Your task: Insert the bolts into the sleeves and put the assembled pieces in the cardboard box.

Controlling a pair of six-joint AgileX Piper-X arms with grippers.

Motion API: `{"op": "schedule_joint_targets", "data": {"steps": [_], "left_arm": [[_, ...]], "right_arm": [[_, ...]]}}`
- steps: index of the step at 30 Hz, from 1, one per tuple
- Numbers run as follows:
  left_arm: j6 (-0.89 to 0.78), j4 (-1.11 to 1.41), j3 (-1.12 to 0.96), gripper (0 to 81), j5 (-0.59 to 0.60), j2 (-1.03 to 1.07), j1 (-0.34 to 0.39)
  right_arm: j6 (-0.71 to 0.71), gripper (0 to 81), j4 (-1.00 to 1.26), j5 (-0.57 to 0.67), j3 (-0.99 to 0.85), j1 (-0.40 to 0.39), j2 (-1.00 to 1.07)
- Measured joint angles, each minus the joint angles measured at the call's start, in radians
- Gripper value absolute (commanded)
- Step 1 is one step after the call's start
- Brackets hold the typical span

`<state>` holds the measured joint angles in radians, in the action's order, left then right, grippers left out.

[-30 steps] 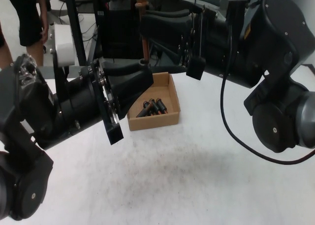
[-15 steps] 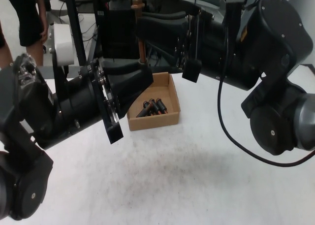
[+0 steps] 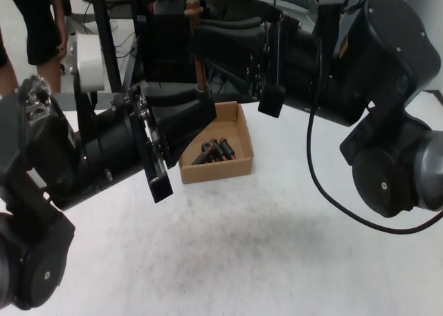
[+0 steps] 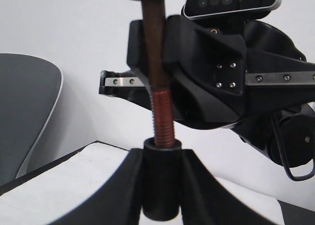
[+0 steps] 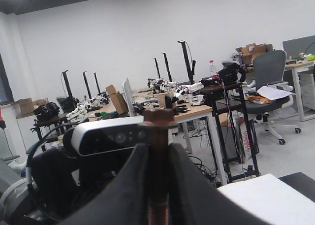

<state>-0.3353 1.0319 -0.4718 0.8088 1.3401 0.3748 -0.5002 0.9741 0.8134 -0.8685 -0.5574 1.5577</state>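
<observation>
White bench [image 3: 277,261], cardboard box [image 3: 216,171] toward 12 o'clock holding assembled pieces [image 3: 216,150]. The left gripper [image 4: 162,158] clamps an upright sleeve [image 4: 161,190] — the right gripper [image 5: 158,185] pinches the bolt [image 4: 155,62] at its 12 o'clock, threaded tip in the sleeve's mouth

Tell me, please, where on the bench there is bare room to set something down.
The bench is bare from the box to its near edge, and right of the box. It is crowded over the box's left side, where the left gripper holds the sleeve and the right gripper the bolt. Pieces lie inside the box.
</observation>
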Motion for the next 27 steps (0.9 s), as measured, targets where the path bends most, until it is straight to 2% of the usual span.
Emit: {"op": "schedule_joint_targets", "data": {"steps": [2,6,8,22,27], "left_arm": [[0.000,0.000,0.000,0.3,0.000,0.000,0.000],[0.000,0.000,0.000,0.3,-0.005,0.000,0.000],[0.000,0.000,0.000,0.3,-0.006,0.000,0.000],[0.000,0.000,0.000,0.3,-0.006,0.000,0.000],[0.000,0.000,0.000,0.3,-0.006,0.000,0.000]], "right_arm": [[0.000,12.9,0.000,0.000,0.000,0.000,0.000],[-0.023,34.4,-0.003,0.036,0.000,0.000,0.000],[-0.036,39.7,-0.003,0.041,0.000,0.000,0.000],[-0.066,40.2,-0.018,0.044,0.000,0.000,0.000],[-0.049,43.4,-0.020,-0.009,0.000,0.004,0.000]]}}
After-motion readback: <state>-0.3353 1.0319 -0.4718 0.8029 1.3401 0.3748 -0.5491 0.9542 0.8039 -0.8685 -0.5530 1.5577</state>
